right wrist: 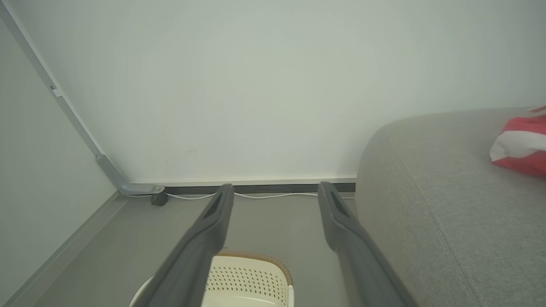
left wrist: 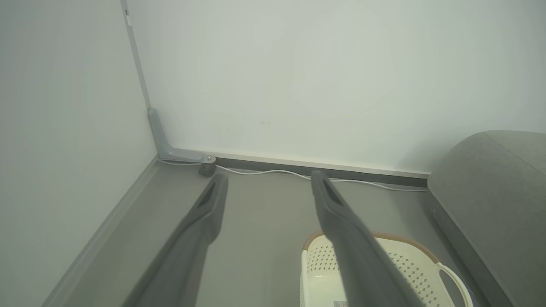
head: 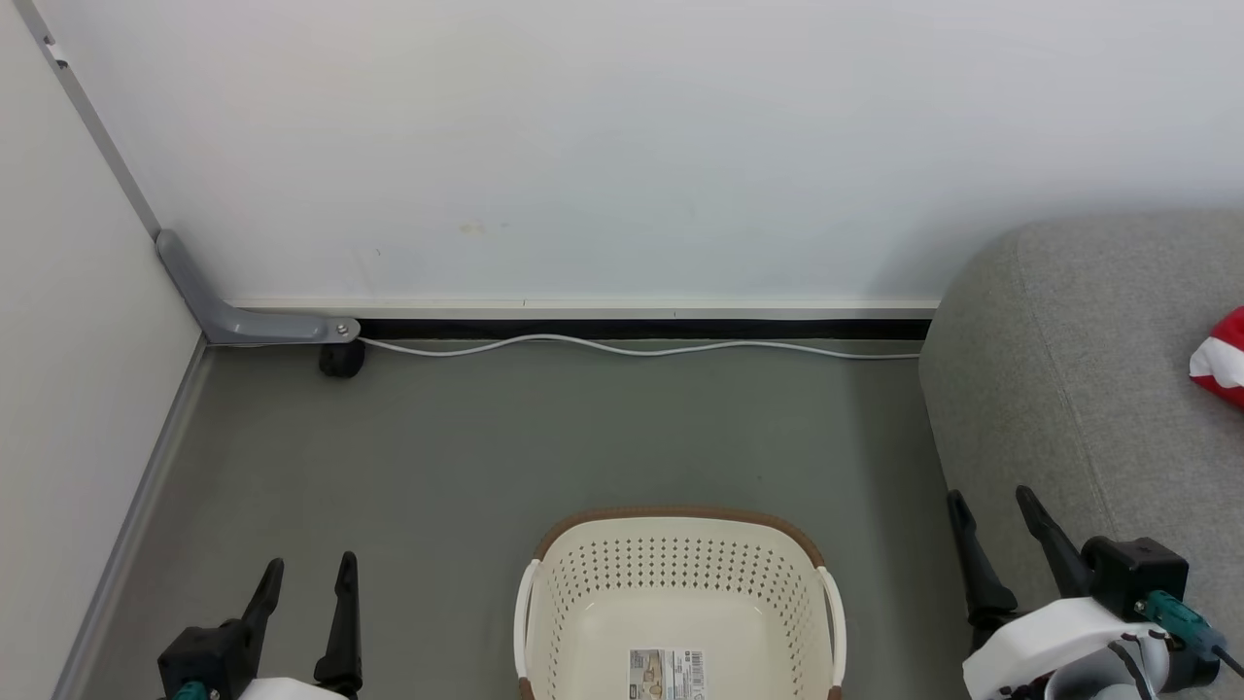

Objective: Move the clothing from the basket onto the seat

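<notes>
The left gripper (head: 309,566) is hanging over the floor (head: 466,457), fingers spread and gripping nothing; the basket (head: 680,569) is sitting between the arms; the right gripper (head: 991,498) is also gaping, unloaded, beside the sofa (head: 1069,340), where red clothing (head: 1226,357) is lying.

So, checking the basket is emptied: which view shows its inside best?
The head view: the basket sits centred, its bare floor and barcode sticker plain, no red cloth in what shows. The left wrist view shows part of it behind a finger; the right wrist view just its far rim and wall.
</notes>
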